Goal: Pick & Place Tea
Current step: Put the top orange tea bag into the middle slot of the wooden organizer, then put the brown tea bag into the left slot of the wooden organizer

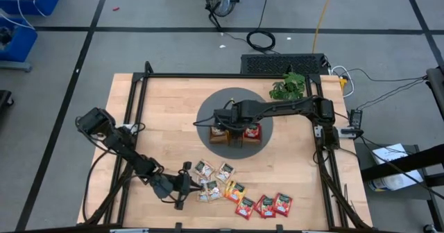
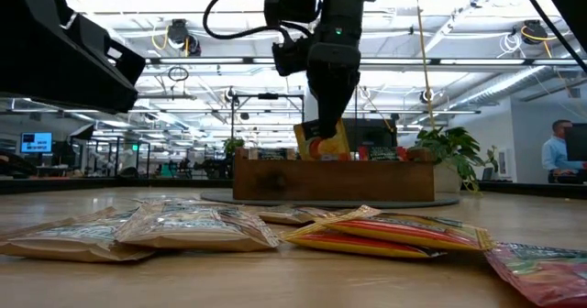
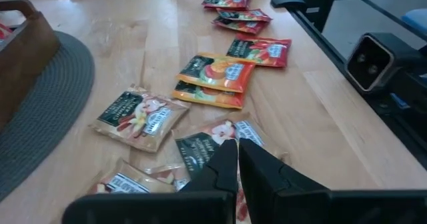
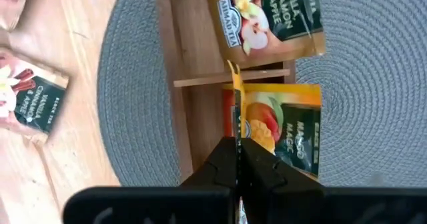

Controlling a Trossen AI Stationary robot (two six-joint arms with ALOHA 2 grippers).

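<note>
Right hand (image 4: 237, 144) over wooden tray (image 1: 236, 137) on grey mat (image 1: 208, 108), mid-counter; fingers clamped on edge of orange sachet (image 4: 280, 127), label reads "MANGO MAGIC", held above middle compartment. Neighbouring compartment holds cream sachet (image 4: 267, 17), "VANILLA CINNAMON & APPLE". Left hand (image 1: 184, 186) at near counter (image 1: 166, 101) edge, fingers together, nothing gripped. Remaining tea sachets (image 1: 243, 198) loose beside it.

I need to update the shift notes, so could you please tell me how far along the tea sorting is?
Done: the wooden tray already holds a cream vanilla-apple sachet and a red sachet. In hand: the right hand is shut on an orange mango sachet above the tray's middle compartment. The left hand, shut and empty, hovers over the loose sachets. Left: about nine sachets lie on the table.
</note>
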